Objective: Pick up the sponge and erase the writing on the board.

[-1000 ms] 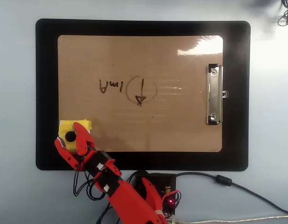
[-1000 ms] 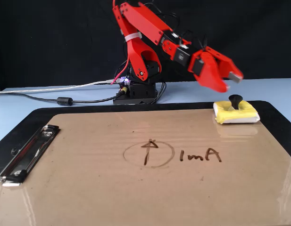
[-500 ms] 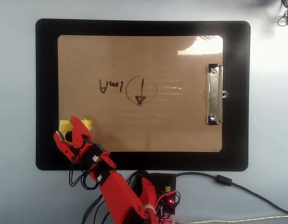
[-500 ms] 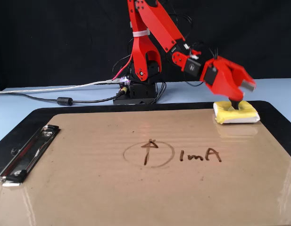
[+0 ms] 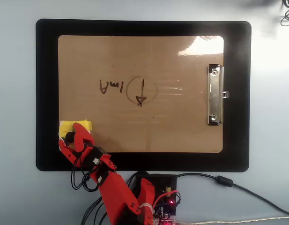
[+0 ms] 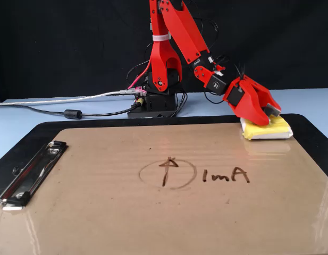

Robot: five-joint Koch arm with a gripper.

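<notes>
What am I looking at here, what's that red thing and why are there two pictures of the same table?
The red thing is a small hobby robot arm bolted to a table. At its end is a pincer for grabbing things.

The two pictures show the same moment from two cameras. One looks straight down from above, with the arm at the bottom edge. The other stands at table height across from the arm, looking back at it.

On the table lies a black mat, and on that a tan board with a silver clip. Dark marker writing sits near the middle: a circled arrow and a few letters.

At one corner of the board sits a small yellow sponge. The pincer is down on top of it, covering the sponge's middle. Whether it has gripped the sponge cannot be told from these pictures.
</notes>
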